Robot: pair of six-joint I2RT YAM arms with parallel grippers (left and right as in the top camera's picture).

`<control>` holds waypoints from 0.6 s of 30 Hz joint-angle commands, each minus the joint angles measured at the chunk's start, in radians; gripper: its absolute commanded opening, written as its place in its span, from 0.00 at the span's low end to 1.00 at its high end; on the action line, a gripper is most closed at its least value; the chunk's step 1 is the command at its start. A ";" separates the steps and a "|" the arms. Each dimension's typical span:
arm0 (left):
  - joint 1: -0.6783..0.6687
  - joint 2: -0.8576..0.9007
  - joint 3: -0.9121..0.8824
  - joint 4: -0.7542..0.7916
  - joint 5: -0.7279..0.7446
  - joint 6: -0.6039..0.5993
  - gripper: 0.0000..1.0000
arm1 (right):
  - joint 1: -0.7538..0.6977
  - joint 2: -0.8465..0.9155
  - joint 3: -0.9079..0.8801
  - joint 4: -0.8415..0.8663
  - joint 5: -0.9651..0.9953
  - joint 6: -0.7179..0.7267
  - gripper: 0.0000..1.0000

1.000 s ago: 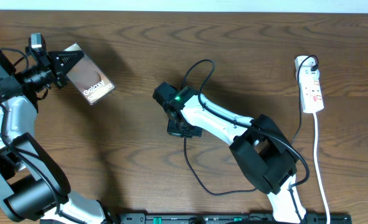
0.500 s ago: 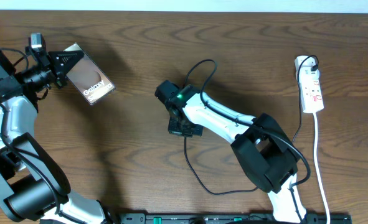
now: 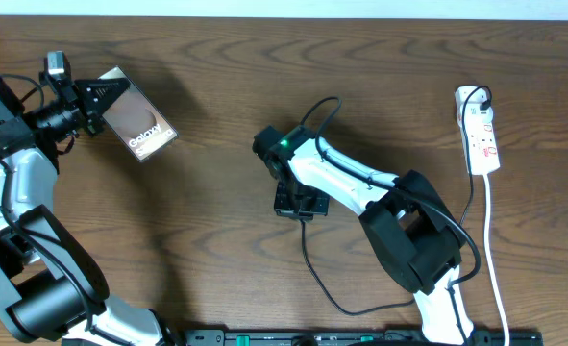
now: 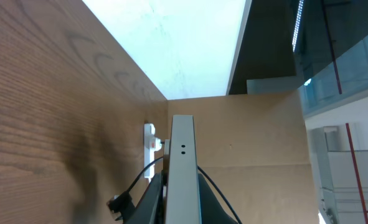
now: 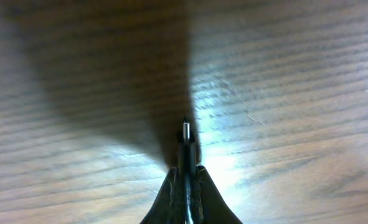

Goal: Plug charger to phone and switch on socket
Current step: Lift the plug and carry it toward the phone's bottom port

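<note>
My left gripper (image 3: 96,94) is shut on the phone (image 3: 139,127) at the far left and holds it tilted, its "Galaxy" lettering facing up. The left wrist view shows the phone's pale edge (image 4: 182,168) between the fingers (image 4: 182,208). My right gripper (image 3: 293,204) is at mid-table, shut on the charger's plug. In the right wrist view the plug tip (image 5: 185,134) sticks out from the closed fingers (image 5: 187,180) just above the wood. The charger cable (image 3: 314,274) loops from the gripper toward the table's front. The white socket (image 3: 481,130) lies at the far right.
The socket's white cord (image 3: 493,250) runs down the right side to the front edge. A black plug (image 3: 478,95) sits in the socket's far end. A black rail (image 3: 293,336) lies along the table's front. The right arm's white links (image 3: 360,187) span mid-table.
My right gripper has moved right and toward the front with the charger plug, dragging the cable loop along. The left arm and the phone have not moved.
</note>
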 commanded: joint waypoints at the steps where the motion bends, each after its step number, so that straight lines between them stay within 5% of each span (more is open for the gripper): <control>1: 0.001 -0.024 0.000 0.005 0.046 0.007 0.07 | 0.034 0.022 -0.028 -0.003 0.010 -0.018 0.01; 18: 0.001 -0.024 0.000 0.005 0.046 0.007 0.08 | 0.077 0.022 -0.086 0.029 -0.094 -0.068 0.01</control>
